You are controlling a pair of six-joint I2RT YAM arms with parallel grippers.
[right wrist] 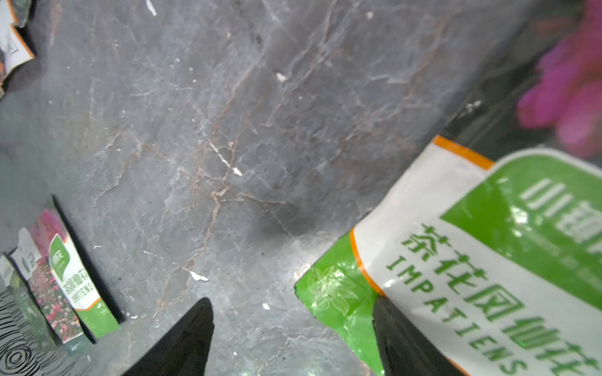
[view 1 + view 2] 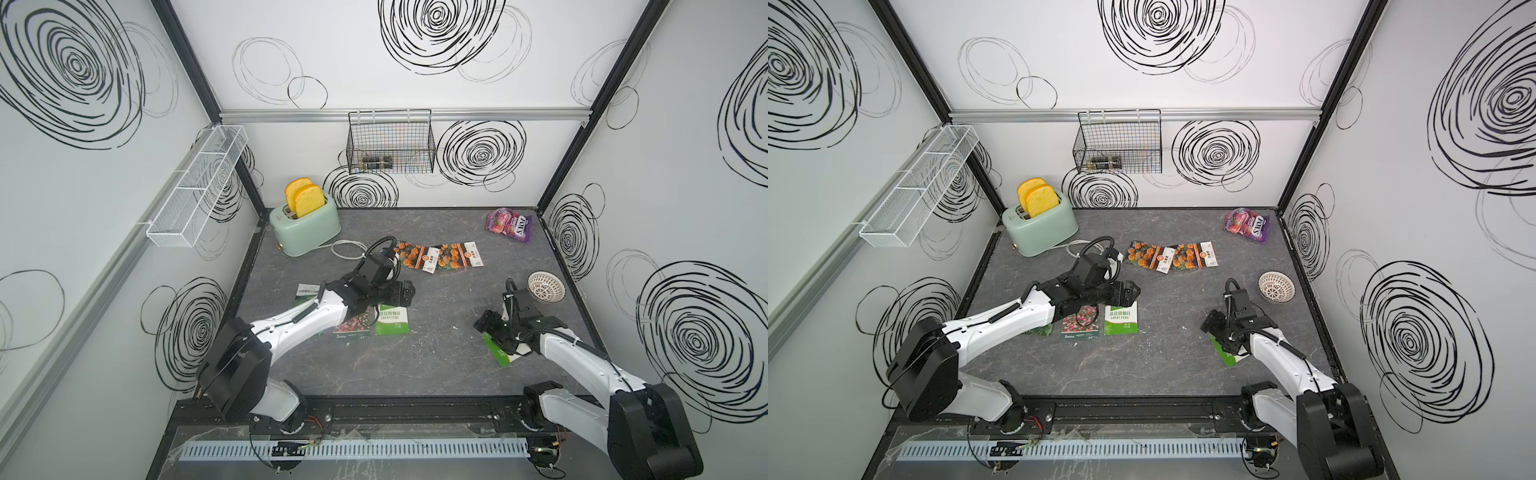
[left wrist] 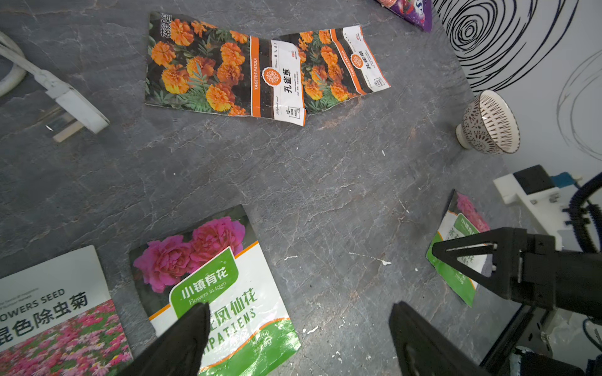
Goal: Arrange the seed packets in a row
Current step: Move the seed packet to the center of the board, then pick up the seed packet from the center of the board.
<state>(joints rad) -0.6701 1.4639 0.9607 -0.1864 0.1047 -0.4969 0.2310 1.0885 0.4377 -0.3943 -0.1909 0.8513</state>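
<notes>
I am watching six seed packets (image 2: 1120,318) on the grey table (image 2: 419,370). I read the tabletop as a dial with twelve at the back wall.

At nine o'clock three packets lie side by side:
- the dark green leafy packet (image 2: 306,291), half hidden under my left arm
- the pink flower-field packet (image 2: 353,327)
- the left IMPATIENS packet (image 2: 393,321), just beside the pink one

The left gripper (image 2: 409,293) hovers over the twelve o'clock end of that IMPATIENS packet. In the left wrist view its jaws stand wide apart with nothing between them. One fingertip (image 3: 189,335) shows in front of the packet's print.

At twelve o'clock the first marigold packet (image 2: 409,255) overlaps an edge of the second marigold packet (image 2: 457,254).

At four o'clock the right IMPATIENS packet (image 2: 502,352) lies alone and askew, well apart from the others. The right gripper (image 2: 486,326) sits low over it. The right wrist view shows its jaws parted with the packet's green corner reaching between them, gripping nothing. One finger (image 1: 400,341) crosses in front of the packet's green corner, and I cannot tell whether it touches.

The FOX'S candy bag (image 2: 509,224) lies at one o'clock, the patterned bowl (image 2: 546,286) at three and the mint toaster (image 2: 305,226) at ten.
</notes>
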